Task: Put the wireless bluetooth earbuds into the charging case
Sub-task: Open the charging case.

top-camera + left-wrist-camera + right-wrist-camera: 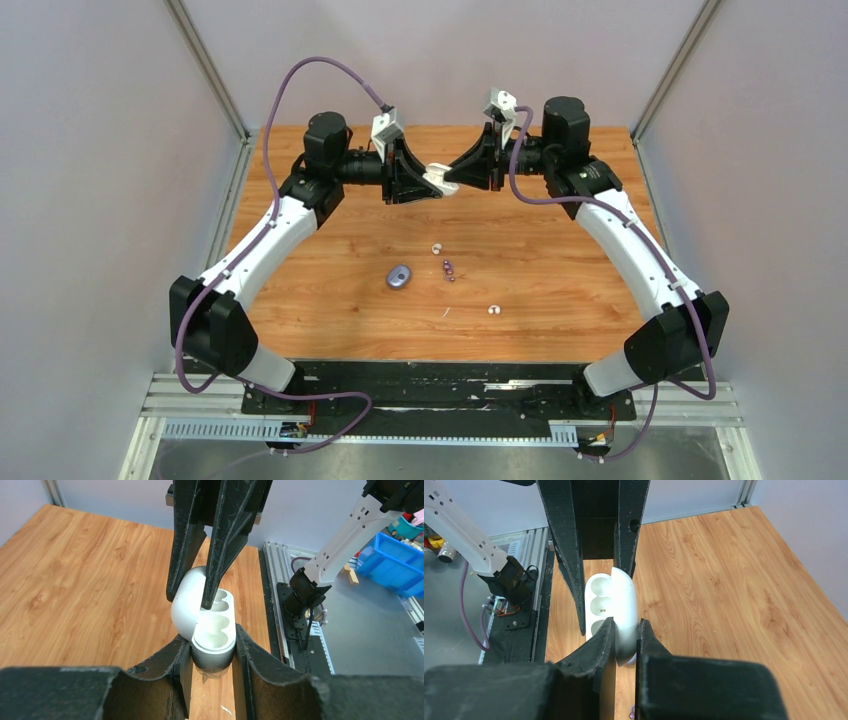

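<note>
The earbuds lie loose on the desk (560,270), none of them in a case. One white earbud (437,248) sits toward the far side. Two purple earbuds (447,265) lie close together just nearer than it. The other white earbud (493,310) is off on its own, nearer my bases and to the right. A small purple case (399,276) rests on the wood just left of the purple pair, apart from them.

The white case (214,630) is not on the desk. I hold it in the air above the far half of the wood, between my two wrists, well apart from the earbuds. It is hinged open, with its round hollows uncovered and its lid (626,605) swung up to one side.

My left fingers (250,655) are clamped on the lower shell of the white case, one against each side. My right fingers (596,647) are pressed together on the lid, pinching its thin wall between them. The two sets of fingers meet nearly tip to tip around the case, and both arms reach in from opposite sides toward the middle.
</note>
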{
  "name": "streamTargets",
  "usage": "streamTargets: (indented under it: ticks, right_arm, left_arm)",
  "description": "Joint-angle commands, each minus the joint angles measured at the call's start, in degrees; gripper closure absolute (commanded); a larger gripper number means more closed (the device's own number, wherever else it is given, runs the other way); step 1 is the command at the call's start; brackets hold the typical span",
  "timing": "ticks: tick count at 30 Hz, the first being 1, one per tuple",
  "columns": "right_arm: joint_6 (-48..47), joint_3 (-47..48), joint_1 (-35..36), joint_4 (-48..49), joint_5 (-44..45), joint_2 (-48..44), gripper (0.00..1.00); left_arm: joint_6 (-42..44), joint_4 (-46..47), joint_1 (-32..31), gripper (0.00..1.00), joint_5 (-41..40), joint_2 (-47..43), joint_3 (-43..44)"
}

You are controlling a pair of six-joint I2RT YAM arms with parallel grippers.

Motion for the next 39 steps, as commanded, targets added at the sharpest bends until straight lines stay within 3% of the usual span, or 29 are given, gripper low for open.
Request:
streamTargets:
  ticks: [1, 3, 5, 9, 11, 16, 23, 31, 39]
  right_arm:
    - [-1.31, 0.92, -0.29, 0.43, 4.51, -0.6, 1.0]
    - [-1.9, 1.83, -0.29, 0.55, 3.67, -0.54, 1.0]
    - [-3.51, 2.41, -0.25, 0.23, 3.37, -0.97, 1.0]
    - [-16.54, 4.12, 0.64, -7.91, 3.65, -2.37, 1.0]
    - [-24.18, 4.27, 1.15, -12.25, 3.69, -3.21, 1.0]
    - [-38.61, 3.75, 4.48, -19.9, 5.43, -4.79, 1.0]
    - [-42.09, 5.68, 9.42, -23.15, 9.25, -3.51, 1.0]
    - [-35.05, 11.03, 11.2, -26.09, 11.64, -0.37, 1.0]
    - [-33.51, 11.05, 11.84, -26.52, 12.72, 0.37, 1.0]
  left_arm:
    - [1.16, 2.68, -0.51, 1.0, 1.41, -2.73, 0.14]
    - [2.43, 0.71, -0.52, 0.91, 0.67, -2.7, 0.31]
    - [4.01, -2.29, -0.47, 0.55, -1.95, -3.05, 0.7]
    - [9.8, -16.03, 0.58, 0.28, -4.33, -4.82, 4.65]
    - [13.2, -23.93, 1.83, 0.23, -3.62, -5.64, 7.79]
    - [21.88, -38.04, 2.73, 0.2, -5.91, -3.2, 19.5]
    - [29.0, -57.78, 2.3, 0.37, -5.8, 6.3, 34.33]
    - [31.9, -57.87, 0.3, 0.34, -10.2, 4.2, 31.6]
    - [35.42, -59.9, -0.77, 0.42, -8.02, 4.34, 31.76]
